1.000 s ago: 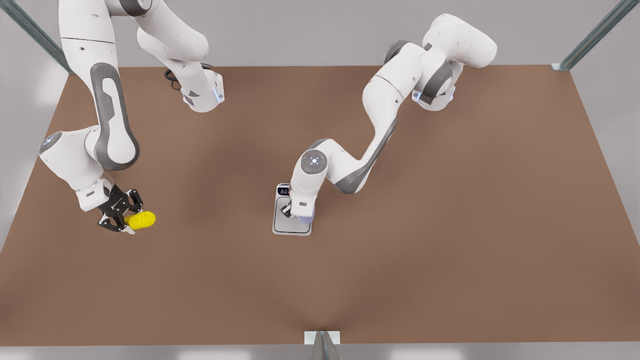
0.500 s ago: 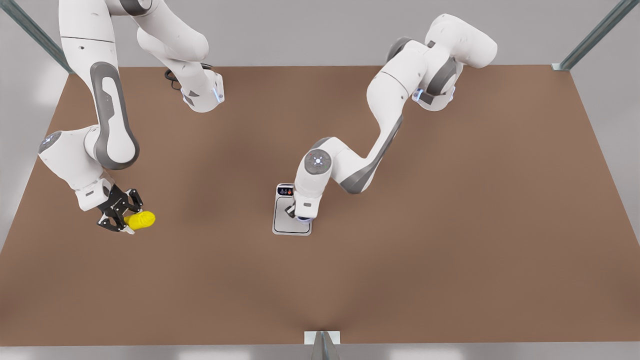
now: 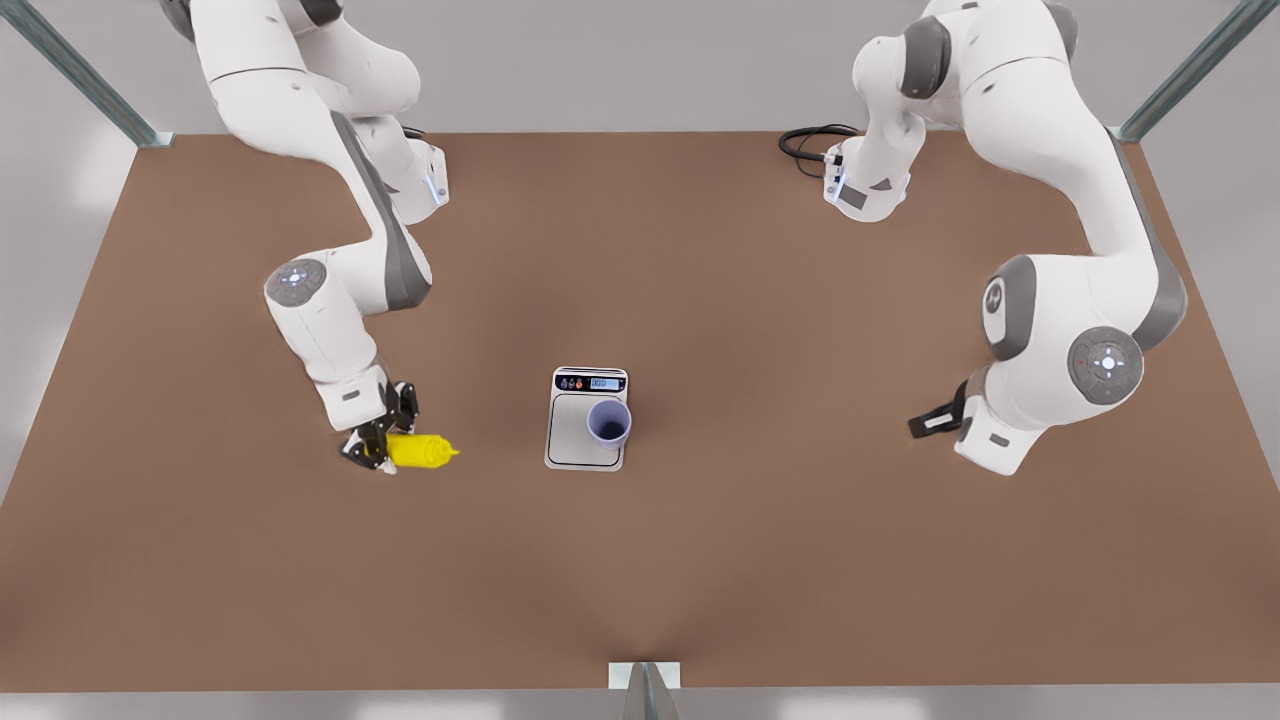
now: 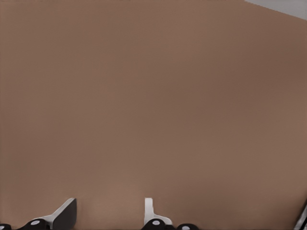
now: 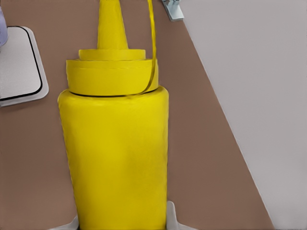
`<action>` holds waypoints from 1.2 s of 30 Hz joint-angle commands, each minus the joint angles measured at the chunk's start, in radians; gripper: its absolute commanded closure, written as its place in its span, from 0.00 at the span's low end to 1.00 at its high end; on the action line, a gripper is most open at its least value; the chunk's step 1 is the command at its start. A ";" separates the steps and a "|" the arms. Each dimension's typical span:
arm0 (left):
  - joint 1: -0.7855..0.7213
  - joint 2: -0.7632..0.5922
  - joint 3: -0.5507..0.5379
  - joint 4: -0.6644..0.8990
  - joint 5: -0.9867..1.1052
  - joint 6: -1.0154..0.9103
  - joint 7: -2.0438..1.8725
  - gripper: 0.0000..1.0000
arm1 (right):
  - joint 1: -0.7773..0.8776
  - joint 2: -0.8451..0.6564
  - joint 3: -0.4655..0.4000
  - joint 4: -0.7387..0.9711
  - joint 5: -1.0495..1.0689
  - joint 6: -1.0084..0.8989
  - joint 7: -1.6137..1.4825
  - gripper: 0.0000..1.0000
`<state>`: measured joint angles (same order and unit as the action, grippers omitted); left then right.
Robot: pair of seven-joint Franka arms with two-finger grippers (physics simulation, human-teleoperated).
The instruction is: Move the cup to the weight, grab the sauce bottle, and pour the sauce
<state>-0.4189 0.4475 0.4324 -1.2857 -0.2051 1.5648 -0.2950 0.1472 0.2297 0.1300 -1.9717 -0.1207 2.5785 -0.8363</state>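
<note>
The lavender-blue cup (image 3: 608,423) stands upright on the silver weight (image 3: 572,450), near its edge on the front view's right, with nothing holding it. At the front view's left, my right gripper (image 3: 372,450) is shut on the base end of the yellow sauce bottle (image 3: 420,452), which lies level with its nozzle pointing at the weight. The right wrist view shows the sauce bottle (image 5: 115,143) between the fingers (image 5: 172,218), with a corner of the weight (image 5: 19,62) beyond it. My left gripper (image 3: 935,420) waits open at the front view's right, its fingertips (image 4: 64,215) over bare table.
A brown table (image 3: 760,540) carries everything. Both arm bases (image 3: 865,190) sit at the back edge, with a black cable (image 3: 805,145) beside the one on the front view's right. A metal bracket (image 3: 645,675) sits at the near edge's middle.
The left arm let go of the cup on the weight and pulled far back to the front view's right. The right arm carried the sauce bottle toward the weight.
</note>
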 commanded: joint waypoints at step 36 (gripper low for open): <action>0.315 -0.170 -0.342 -0.055 0.159 0.087 0.229 0.00 | 0.517 0.335 0.002 0.356 -0.915 -0.682 0.442 0.42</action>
<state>-0.1044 0.2777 0.0905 -1.3407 -0.0476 1.6521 -0.0660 0.6641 0.5644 0.1320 -1.6140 -1.0398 1.8894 -0.3946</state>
